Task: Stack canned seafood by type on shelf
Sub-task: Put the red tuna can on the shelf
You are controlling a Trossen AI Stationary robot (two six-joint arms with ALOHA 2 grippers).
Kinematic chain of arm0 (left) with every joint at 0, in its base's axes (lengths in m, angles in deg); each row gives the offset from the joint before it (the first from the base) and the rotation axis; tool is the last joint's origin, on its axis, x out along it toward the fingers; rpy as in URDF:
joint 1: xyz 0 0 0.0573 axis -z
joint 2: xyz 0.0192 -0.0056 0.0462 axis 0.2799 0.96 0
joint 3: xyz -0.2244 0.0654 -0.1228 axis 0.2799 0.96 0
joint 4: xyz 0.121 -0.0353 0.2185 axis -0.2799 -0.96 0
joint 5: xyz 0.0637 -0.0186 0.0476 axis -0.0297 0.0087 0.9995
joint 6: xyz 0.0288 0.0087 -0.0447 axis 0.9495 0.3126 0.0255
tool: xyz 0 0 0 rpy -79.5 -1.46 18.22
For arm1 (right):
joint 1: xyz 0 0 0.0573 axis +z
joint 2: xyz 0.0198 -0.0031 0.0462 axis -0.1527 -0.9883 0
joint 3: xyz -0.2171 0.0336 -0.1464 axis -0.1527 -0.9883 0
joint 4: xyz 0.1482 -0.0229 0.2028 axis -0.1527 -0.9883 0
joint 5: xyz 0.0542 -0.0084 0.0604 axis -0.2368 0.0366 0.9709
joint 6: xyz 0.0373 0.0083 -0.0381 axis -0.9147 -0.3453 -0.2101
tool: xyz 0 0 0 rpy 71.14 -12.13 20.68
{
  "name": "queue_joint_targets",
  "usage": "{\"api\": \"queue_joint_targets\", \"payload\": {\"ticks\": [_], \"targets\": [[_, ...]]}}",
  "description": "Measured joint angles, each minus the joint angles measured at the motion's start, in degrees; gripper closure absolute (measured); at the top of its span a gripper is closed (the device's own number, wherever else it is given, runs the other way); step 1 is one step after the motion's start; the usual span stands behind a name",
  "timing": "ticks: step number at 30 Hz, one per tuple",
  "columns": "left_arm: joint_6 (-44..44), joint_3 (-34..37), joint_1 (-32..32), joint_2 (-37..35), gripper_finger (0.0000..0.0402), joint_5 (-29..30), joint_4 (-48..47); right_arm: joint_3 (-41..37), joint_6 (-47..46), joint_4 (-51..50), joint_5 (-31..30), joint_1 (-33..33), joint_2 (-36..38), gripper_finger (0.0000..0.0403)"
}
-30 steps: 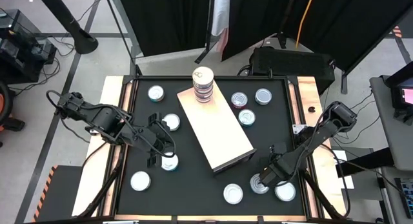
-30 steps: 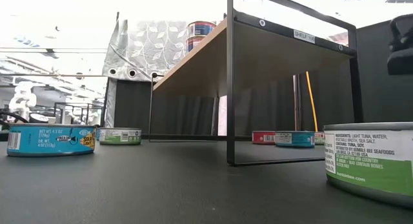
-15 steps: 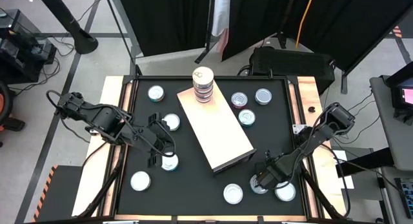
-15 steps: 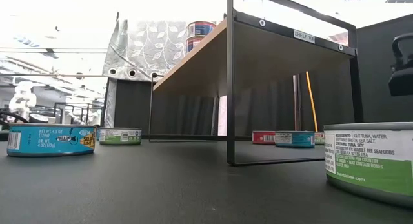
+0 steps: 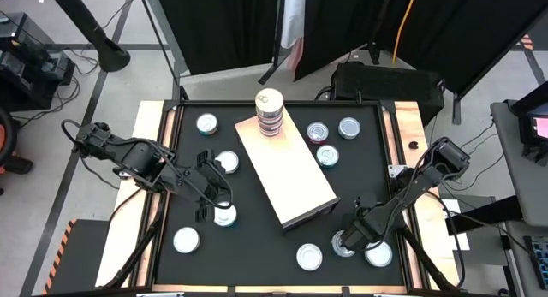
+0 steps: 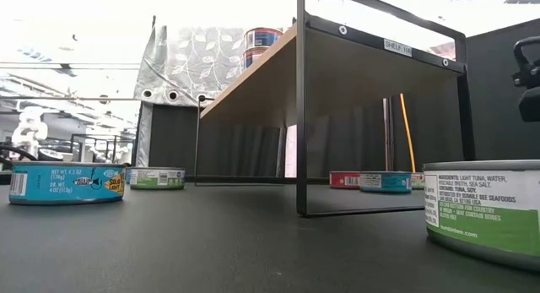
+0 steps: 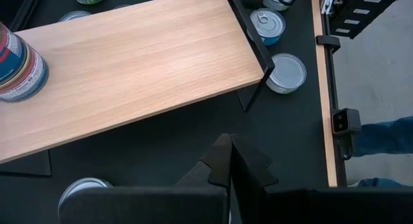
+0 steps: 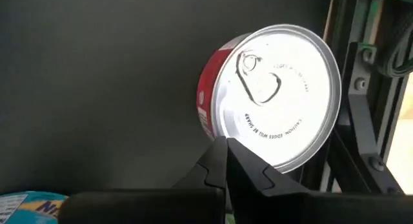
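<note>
The red tin (image 8: pixel 271 98) with a smooth silvery pull-tab lid sits on the black tabletop (image 5: pixel 257 237) near the front right corner, well apart from the pale wood shelf (image 5: pixel 287 173). The right gripper (image 5: pixel 349 240) hovers over it, fingers pressed together and empty; lowered like that, it would likely hit the slick lid and skid the tin away. The left gripper (image 5: pixel 204 187), also closed and empty, waits beside the shelf.

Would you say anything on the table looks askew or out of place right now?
Only the shelf stands out: it sits diagonally across the black tabletop rather than square to its edges. One stack of tins stands upright at its far end, and the loose tins all lie flat. Nothing looks spilled or damaged.
</note>
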Motion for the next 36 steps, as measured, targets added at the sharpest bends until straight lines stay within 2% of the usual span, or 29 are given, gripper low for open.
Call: {"api": "queue_joint_targets", "payload": {"ticks": [12,21,27,29,36], "targets": [[0.0,0.0,0.0,0.0,0.0391,0.0,-1.4,0.6,0.0,12.6,0.3,0.1,-4.0,0.0403],[0.5,0.0,0.0,0.0,0.0391,0.1,-3.1,2.5,0.0,10.0,0.0,0.2,-3.3,0.0403],[0.5,0.0,0.0,0.0,0.0391,0.2,-3.1,7.1,-0.6,-10.7,0.6,0.2,-0.3,0.0403],[0.8,0.0,0.0,0.0,0.0391,0.3,-3.0,6.5,0.0,-13.1,0.8,0.2,-0.2,0.0403],[1.9,0.0,0.0,0.0,0.0391,0.3,-3.0,1.2,1.3,-0.9,4.6,0.6,-0.9,0.0403]]}}
